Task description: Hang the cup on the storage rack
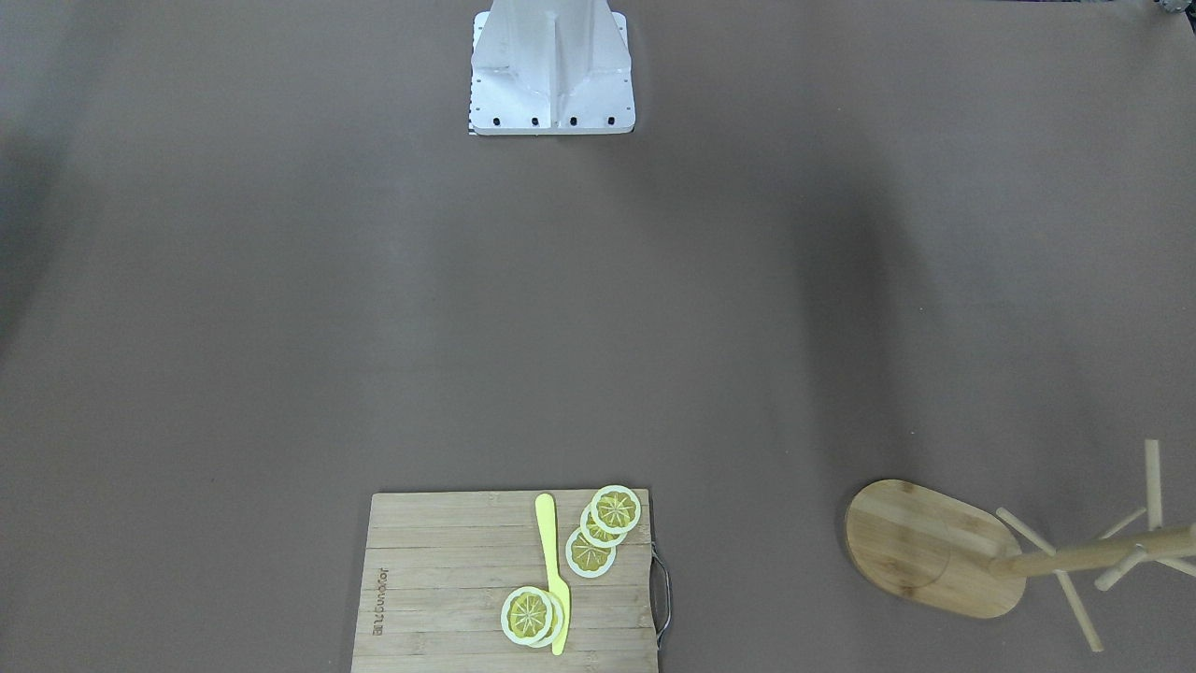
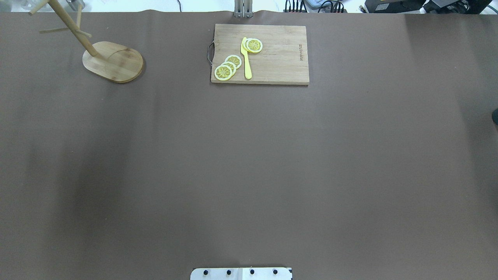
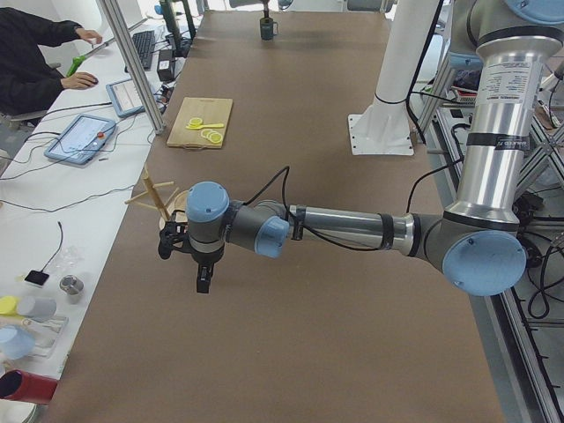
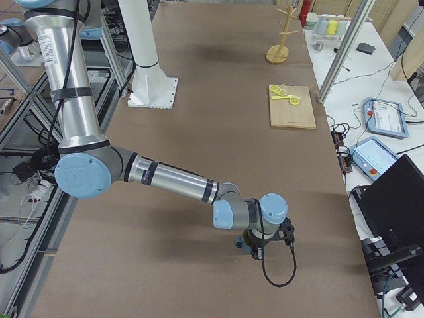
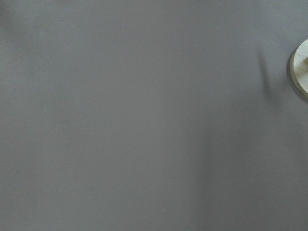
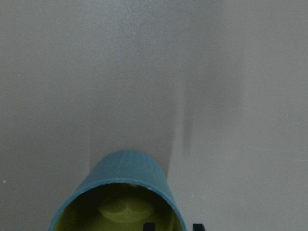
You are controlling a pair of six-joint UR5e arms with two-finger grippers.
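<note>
The cup (image 6: 120,183), dark teal with a yellow-olive inside, stands upright at the table's far right end and shows small in the exterior left view (image 3: 268,29). My right gripper (image 6: 173,226) hangs over it, one fingertip inside the rim and one outside, with gaps to the wall on both sides, so it is open. The storage rack (image 2: 113,61) stands at the far left corner (image 1: 934,547); its base edge shows in the left wrist view (image 5: 301,70). My left gripper (image 3: 203,280) hovers above bare table near the rack; I cannot tell whether it is open.
A slatted cutting board (image 2: 280,54) with lemon slices and a yellow knife (image 2: 246,58) lies at the far middle edge. The robot's white base (image 1: 551,75) stands mid-table on the near side. A person sits at a desk (image 3: 35,62) beyond the table.
</note>
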